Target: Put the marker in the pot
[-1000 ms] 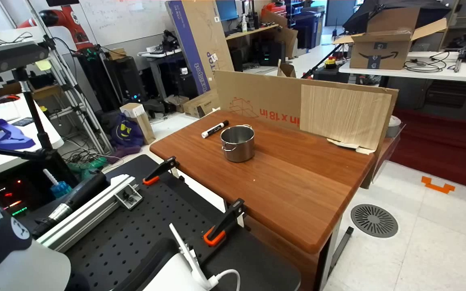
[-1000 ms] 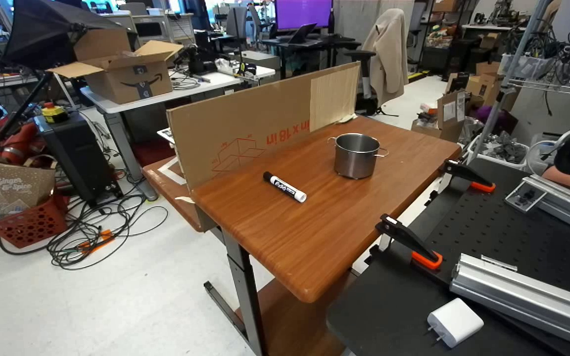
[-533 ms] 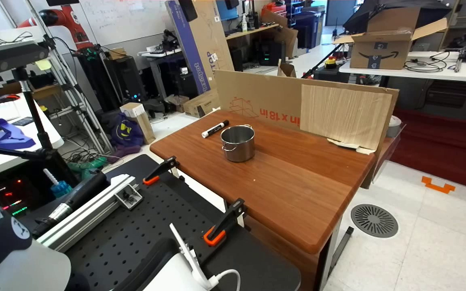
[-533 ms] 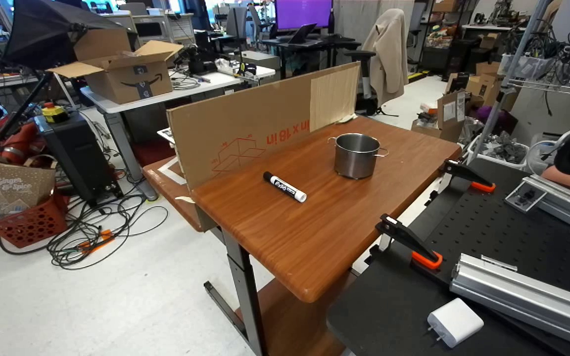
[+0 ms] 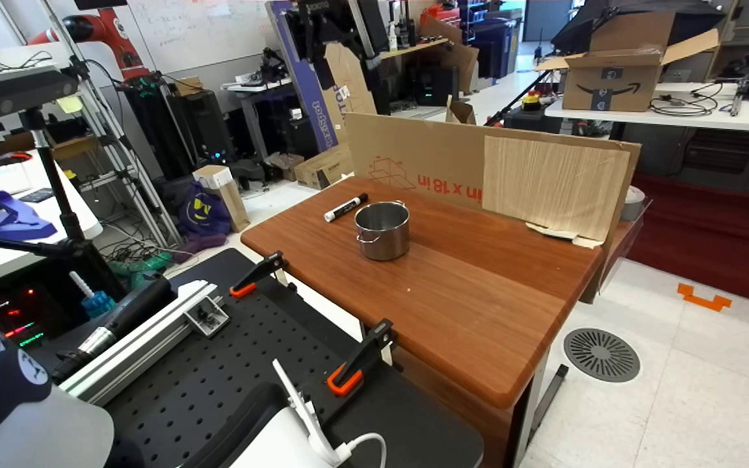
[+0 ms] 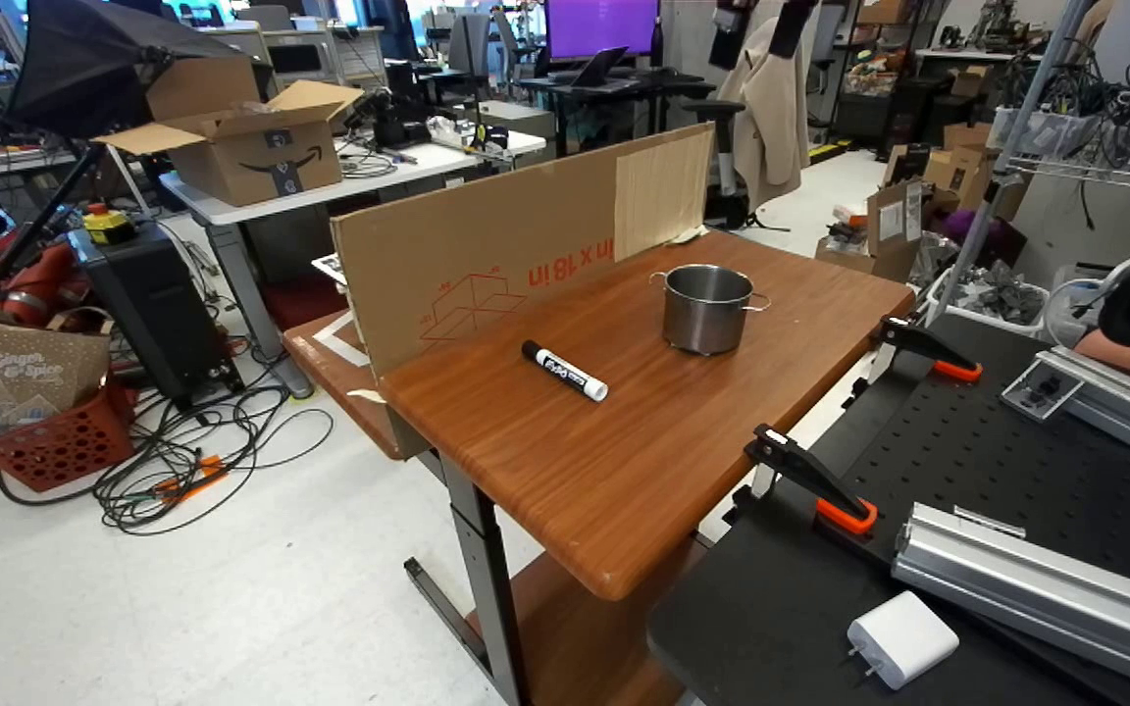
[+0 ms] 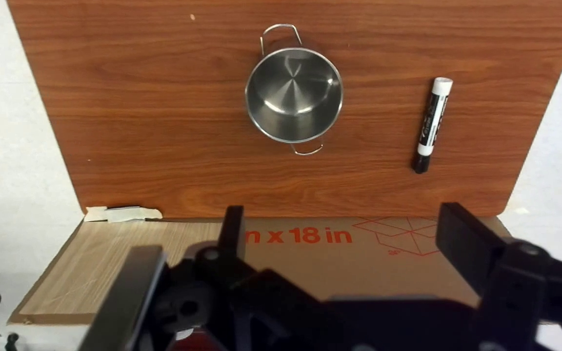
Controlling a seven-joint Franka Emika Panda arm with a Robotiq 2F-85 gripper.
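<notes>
The marker [image 5: 346, 207], with a black cap, black-and-white label and white end, lies on the brown table beside the pot; it also shows in an exterior view [image 6: 565, 371] and in the wrist view [image 7: 432, 125]. The pot [image 5: 384, 237] is shiny silver metal with wire side handles, upright; it also shows in an exterior view [image 6: 704, 319] and in the wrist view [image 7: 294, 95], where its inside is empty. My gripper [image 7: 342, 208] is open and empty, high above the table; it shows at the top edge in both exterior views [image 5: 352, 91] [image 6: 754, 51].
An upright cardboard panel [image 5: 413, 156] stands along one long side of the brown table [image 5: 465, 312]. Two black-and-orange clamps [image 5: 361, 357] [image 5: 257, 274] sit at the opposite edge, beside a black pegboard base [image 5: 218, 377]. A torn tape piece [image 7: 124, 214] lies near the panel.
My gripper has come down into both exterior views from above the frame. The marker and the pot have not moved.
</notes>
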